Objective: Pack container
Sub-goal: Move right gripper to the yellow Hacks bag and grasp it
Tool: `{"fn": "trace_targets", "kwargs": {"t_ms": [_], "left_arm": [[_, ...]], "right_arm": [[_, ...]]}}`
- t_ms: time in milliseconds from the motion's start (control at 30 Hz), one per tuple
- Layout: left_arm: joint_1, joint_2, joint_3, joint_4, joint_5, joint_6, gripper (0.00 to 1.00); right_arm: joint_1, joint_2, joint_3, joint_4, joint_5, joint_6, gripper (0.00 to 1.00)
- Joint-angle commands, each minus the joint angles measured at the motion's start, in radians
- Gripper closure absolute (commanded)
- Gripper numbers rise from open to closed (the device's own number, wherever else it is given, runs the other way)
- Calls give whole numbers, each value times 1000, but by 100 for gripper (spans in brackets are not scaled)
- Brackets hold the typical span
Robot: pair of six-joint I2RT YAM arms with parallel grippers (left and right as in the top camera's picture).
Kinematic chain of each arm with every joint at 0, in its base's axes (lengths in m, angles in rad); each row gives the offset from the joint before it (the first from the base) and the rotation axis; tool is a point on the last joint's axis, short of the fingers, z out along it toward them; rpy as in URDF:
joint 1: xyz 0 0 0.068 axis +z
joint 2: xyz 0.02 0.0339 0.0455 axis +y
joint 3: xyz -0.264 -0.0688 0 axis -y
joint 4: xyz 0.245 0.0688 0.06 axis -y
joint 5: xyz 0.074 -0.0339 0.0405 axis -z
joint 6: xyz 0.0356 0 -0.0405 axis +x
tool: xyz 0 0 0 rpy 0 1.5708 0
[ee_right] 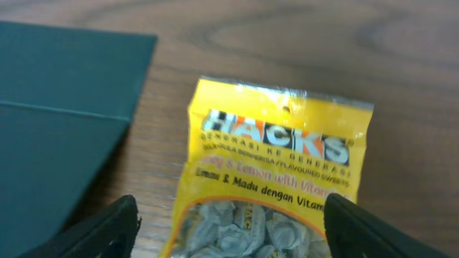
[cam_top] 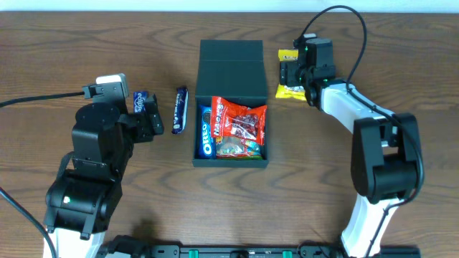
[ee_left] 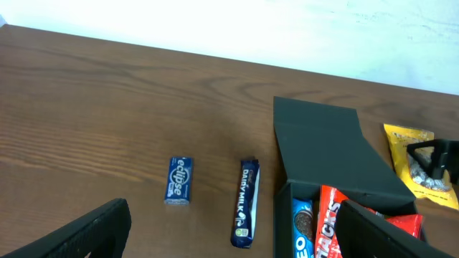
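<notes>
The dark teal container (cam_top: 231, 61) stands open at the table's middle, with its flap lid laid back. It also shows in the left wrist view (ee_left: 323, 143) and the right wrist view (ee_right: 57, 93). Inside lie a blue Oreo pack (cam_top: 206, 131) and a red Hacks bag (cam_top: 240, 125). My right gripper (cam_top: 295, 74) is open low over a yellow Hacks bag (ee_right: 276, 158), right of the lid, one finger on each side (ee_right: 240, 233). My left gripper (cam_top: 152, 120) is open and empty, above the table left of the box (ee_left: 240, 236).
A Dairy Milk bar (cam_top: 181, 110) lies just left of the container. A blue Eclipse pack (cam_top: 141, 100) lies further left, partly under my left gripper. Both show in the left wrist view, bar (ee_left: 246, 201) and pack (ee_left: 178, 180). Bare wood surrounds them.
</notes>
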Motion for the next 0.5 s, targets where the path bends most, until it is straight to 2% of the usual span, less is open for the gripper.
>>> {"fn": "trace_targets", "kwargs": {"t_ms": [0,200,267,367,467], "left_arm": [[4,-3,23,0,-10,7,8],[4,-3,23,0,-10,7,8],[4,-3,23,0,-10,7,8],[4,-3,23,0,-10,7,8],[4,-3,23,0,-10,7,8]], "right_arm": [[-7,43,5,6,88,75,21],[-13,76,5,1,97,93,31],[-13,77,5,1,97,93,45],[-13,77,5,-3,97,93,74],[-13,77,5,-23,96,93,89]]}}
